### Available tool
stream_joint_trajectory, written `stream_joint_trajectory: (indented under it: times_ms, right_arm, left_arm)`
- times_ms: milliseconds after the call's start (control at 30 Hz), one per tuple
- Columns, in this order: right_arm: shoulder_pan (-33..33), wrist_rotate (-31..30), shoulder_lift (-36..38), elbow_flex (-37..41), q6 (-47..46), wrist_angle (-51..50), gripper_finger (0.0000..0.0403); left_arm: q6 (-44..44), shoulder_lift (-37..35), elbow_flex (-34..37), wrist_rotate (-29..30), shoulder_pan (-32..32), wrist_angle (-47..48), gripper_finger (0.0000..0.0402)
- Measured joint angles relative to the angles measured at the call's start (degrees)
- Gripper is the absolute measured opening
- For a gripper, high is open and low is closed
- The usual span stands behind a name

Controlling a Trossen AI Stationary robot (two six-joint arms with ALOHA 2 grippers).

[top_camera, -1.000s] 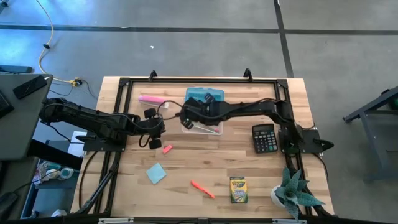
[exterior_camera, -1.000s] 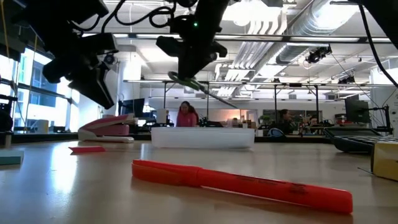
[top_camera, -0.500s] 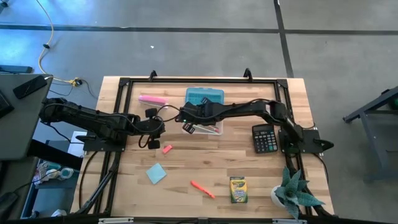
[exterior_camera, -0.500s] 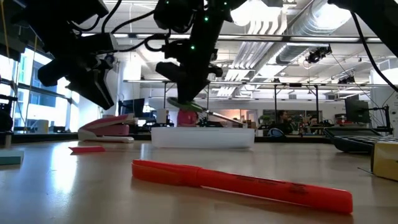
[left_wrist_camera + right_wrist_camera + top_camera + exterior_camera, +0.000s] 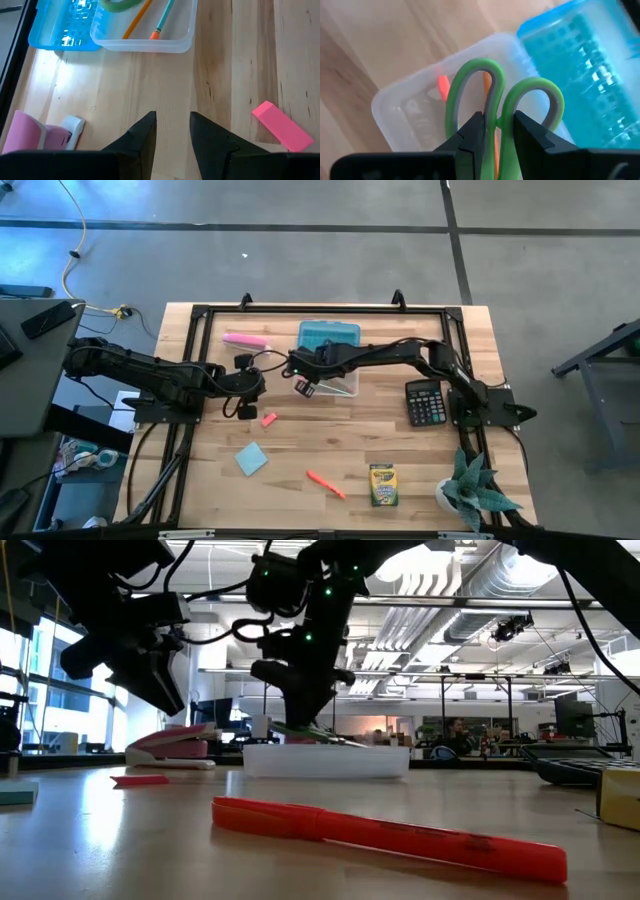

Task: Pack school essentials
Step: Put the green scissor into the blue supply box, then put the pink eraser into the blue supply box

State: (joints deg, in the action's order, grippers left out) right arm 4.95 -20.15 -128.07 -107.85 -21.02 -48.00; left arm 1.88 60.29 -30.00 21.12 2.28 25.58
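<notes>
Fingers (image 5: 470, 131) of the right gripper (image 5: 492, 131) are clamped on the scissors (image 5: 502, 107) at the neck between the two green loops. The scissors hang directly above the clear box (image 5: 333, 383), the landmark for all positions below. In the low view the blades sit just over the box rim; whether they touch it cannot be determined. Two pencils (image 5: 150, 17) already lie inside the box, and the blue lid (image 5: 330, 334) rests touching the box's far side.

Step in hand, as judged: placing the scissors into the box. The next move calls for lowering until the blades rest on the box floor beside the pencils, then parting the fingers and lifting straight up so the loops do not snag.

The left gripper (image 5: 171, 131) waits near the box's left side, fingers slightly apart and holding nothing, above bare table. A short pink piece (image 5: 268, 419) lies just beside it.

Items not yet packed:
- note pad (image 5: 251, 459), well apart from the box, toward the front left.
- marker (image 5: 325, 483), well apart, toward the front.
- crayon box (image 5: 382, 485), well apart, toward the front right.
</notes>
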Motion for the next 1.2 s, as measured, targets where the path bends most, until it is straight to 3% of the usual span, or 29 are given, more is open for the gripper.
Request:
stream_joint_trajectory:
  times_ms: [233,633,900,1200]
  right_arm:
    - [0.7,2.7,-0.4,0.0,0.1,0.0,0.0083]
    - [1.2,2.3,-0.2,0.0,0.1,-1.4,0.0166]
    - [1.3,-7.5,3.0,0.0,2.7,-10.2,0.0154]
    - [1.5,-16.4,5.2,-0.1,3.7,-20.2,0.0138]
  left_arm:
    - [-0.2,0.0,0.0,-0.3,0.0,-0.1,0.0106]
    - [-0.2,0.0,0.0,-0.3,0.0,-0.1,0.0106]
    - [-0.4,0.0,0.0,-0.3,0.0,-0.2,0.0106]
    - [-8.1,0.0,0.0,-0.9,0.0,-1.6,0.0106]
